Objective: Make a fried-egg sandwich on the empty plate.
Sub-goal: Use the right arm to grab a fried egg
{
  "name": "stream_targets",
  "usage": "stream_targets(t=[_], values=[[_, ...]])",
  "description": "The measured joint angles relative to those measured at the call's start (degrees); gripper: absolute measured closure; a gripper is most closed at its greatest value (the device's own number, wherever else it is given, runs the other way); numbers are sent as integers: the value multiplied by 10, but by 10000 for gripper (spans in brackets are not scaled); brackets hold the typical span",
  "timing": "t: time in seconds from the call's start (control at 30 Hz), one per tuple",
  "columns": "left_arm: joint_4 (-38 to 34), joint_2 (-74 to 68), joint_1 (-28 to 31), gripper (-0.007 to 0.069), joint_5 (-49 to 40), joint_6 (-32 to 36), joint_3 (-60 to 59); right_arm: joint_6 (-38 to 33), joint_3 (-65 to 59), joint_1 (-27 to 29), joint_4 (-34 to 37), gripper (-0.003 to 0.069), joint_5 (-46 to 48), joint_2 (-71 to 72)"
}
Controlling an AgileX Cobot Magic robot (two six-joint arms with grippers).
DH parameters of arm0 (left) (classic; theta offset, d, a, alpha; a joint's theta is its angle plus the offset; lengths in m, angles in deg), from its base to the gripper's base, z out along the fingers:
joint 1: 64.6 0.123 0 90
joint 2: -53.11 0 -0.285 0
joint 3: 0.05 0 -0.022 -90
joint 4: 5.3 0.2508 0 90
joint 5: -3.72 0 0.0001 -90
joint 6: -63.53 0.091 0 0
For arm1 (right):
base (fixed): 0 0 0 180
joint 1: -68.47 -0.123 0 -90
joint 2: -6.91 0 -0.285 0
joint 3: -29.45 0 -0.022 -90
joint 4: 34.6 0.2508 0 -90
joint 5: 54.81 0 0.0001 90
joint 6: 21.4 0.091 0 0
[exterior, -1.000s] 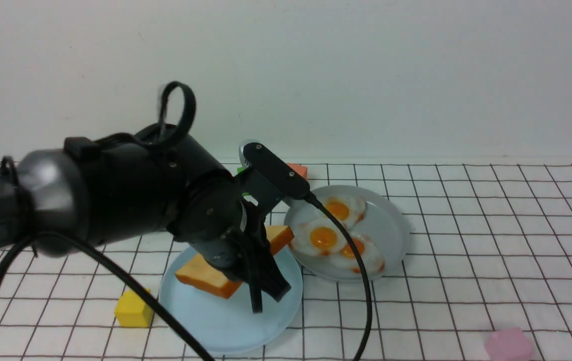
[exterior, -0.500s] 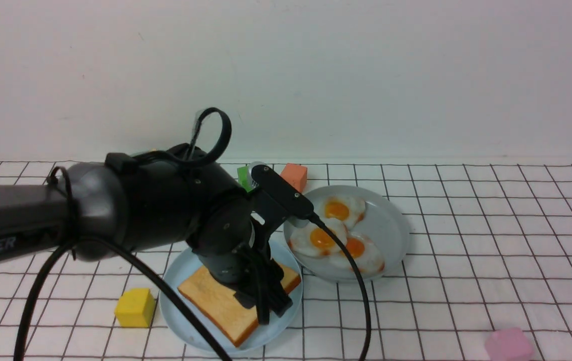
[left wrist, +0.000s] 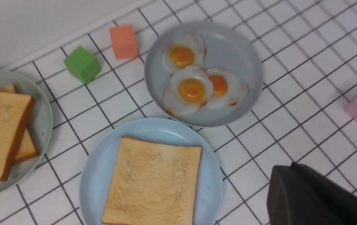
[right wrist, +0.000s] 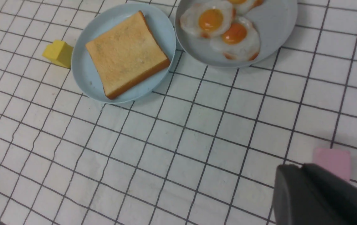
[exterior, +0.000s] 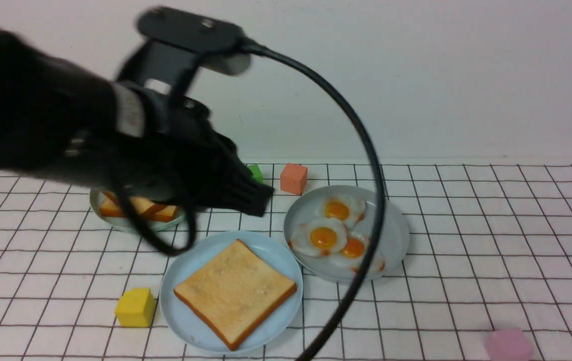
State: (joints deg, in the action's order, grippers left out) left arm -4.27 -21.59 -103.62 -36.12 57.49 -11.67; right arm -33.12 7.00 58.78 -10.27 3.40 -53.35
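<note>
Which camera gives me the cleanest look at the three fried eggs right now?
The left wrist view: all three fried eggs lie unobstructed on the grey-blue plate. In the front view the left arm's cable crosses the plate and the nearest egg. The right wrist view cuts off the farthest egg at the frame edge.

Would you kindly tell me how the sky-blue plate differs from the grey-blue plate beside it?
The round light sky-blue plastic plate holds one square toast slice; the duller grey-blue plate holds three overlapping fried eggs. The sky-blue plate lies nearer the robot; the grey-blue one farther back. Both are round and low-rimmed.
</note>
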Motion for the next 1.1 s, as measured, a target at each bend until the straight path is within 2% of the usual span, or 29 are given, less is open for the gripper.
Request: stream_targets(t=[0.2,0.27,0.33,0.57,0.7,0.8,0.9,0.97,1.1], values=[[-17,159,0,638,36,-4,-131,-12,45,0,33,598,-7,-136],[-29,244,0,638,77,-4,-219,-25,72,-1,55,596,-14,-197],[-35,279,0,638,93,-5,-255,-28,85,-8,60,596,-17,-226],[-74,448,0,638,201,-6,-405,-19,189,-106,37,586,-34,-386],[-74,467,0,638,223,-6,-424,6,253,-123,18,565,-36,-458],[-75,469,0,638,246,-6,-428,34,305,-125,4,515,-38,-518],[-75,469,0,638,274,-6,-429,55,351,-125,-21,439,-38,-574],[-76,469,0,638,298,-6,-429,71,393,-125,-43,359,-40,-616],[-76,469,0,638,303,-6,-429,81,447,-125,-57,279,-48,-673]])
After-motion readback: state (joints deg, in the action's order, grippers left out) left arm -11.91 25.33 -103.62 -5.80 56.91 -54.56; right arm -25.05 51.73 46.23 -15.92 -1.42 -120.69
